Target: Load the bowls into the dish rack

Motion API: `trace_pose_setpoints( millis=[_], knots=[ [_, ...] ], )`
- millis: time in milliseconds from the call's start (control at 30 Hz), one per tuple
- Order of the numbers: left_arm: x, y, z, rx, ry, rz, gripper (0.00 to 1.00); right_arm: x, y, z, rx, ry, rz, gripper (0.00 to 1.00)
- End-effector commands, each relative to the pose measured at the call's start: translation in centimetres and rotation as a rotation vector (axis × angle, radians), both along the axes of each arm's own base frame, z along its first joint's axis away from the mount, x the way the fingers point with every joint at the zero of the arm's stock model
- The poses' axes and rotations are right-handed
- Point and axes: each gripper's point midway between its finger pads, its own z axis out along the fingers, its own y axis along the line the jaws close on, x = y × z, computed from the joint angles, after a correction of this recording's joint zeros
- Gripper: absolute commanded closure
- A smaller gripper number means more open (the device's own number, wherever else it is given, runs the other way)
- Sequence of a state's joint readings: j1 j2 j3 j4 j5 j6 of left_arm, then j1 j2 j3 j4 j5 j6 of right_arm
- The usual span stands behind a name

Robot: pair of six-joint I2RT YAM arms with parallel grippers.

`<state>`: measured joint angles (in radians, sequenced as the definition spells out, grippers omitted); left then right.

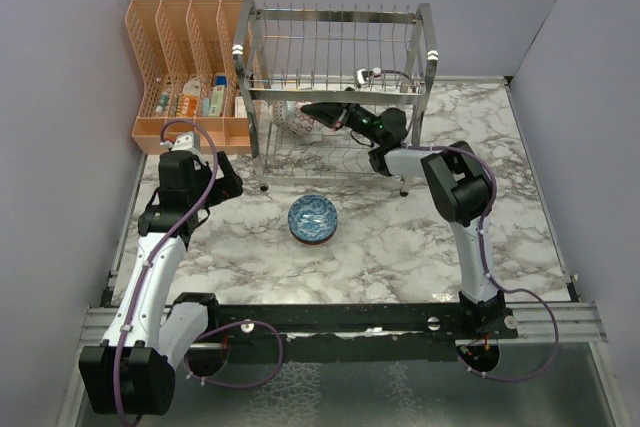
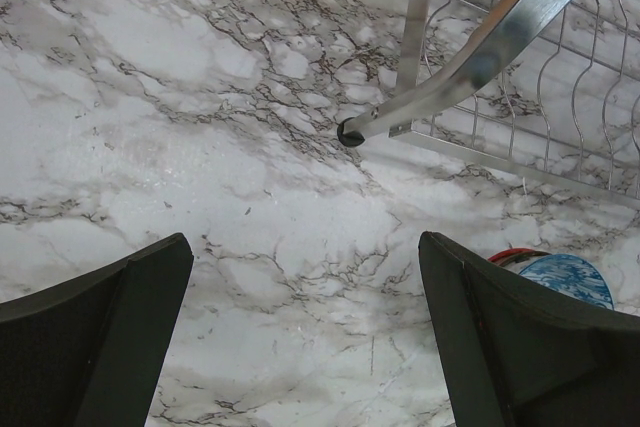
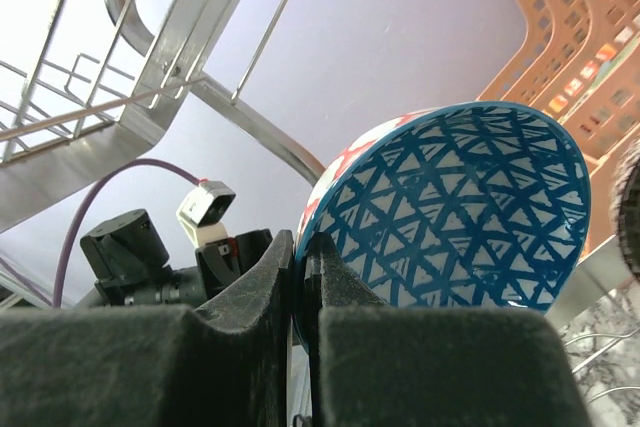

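A bowl [image 1: 313,219] with a blue patterned inside sits upright on the marble table in front of the dish rack [image 1: 340,42]. It also shows in the left wrist view [image 2: 565,277], partly hidden behind my right finger. My left gripper [image 1: 232,187] is open and empty over bare marble [image 2: 303,247], left of that bowl. My right gripper [image 1: 315,110] reaches into the rack's lower tier. It is shut on the rim of a second bowl [image 3: 470,207] with a blue triangle pattern inside, held tilted on edge; from above its white outside with a red pattern shows.
An orange mesh organiser [image 1: 190,77] with small items stands left of the rack, close to the held bowl [image 3: 590,17]. A rack post and its black foot [image 2: 350,132] stand just ahead of my left gripper. Purple walls enclose the table.
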<state>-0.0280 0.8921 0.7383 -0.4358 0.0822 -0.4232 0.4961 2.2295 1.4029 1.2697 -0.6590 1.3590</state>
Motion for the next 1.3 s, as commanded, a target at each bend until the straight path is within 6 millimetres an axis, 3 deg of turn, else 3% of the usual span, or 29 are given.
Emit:
trace_pose_setpoints(
  millis=[0, 233, 500, 1267],
  knots=[
    [0.4, -0.1, 0.8, 0.001, -0.024, -0.015, 0.01, 0.4, -1.9, 2.7, 0.119, -0.112, -0.064, 0.99],
    [0.4, 0.0, 0.7, 0.003, -0.02, -0.013, 0.01, 2.5, -1.8, 1.4, 0.066, -0.113, -0.12, 0.99],
    [0.4, 0.0, 0.6, 0.003, -0.017, -0.012, 0.01, 4.9, -3.2, -0.9, 0.073, -0.059, -0.198, 0.99],
    [0.5, 0.0, 0.3, 0.005, -0.005, -0.01, 0.01, 7.9, -6.5, -3.4, 0.131, 0.037, -0.338, 0.99]
  ],
)
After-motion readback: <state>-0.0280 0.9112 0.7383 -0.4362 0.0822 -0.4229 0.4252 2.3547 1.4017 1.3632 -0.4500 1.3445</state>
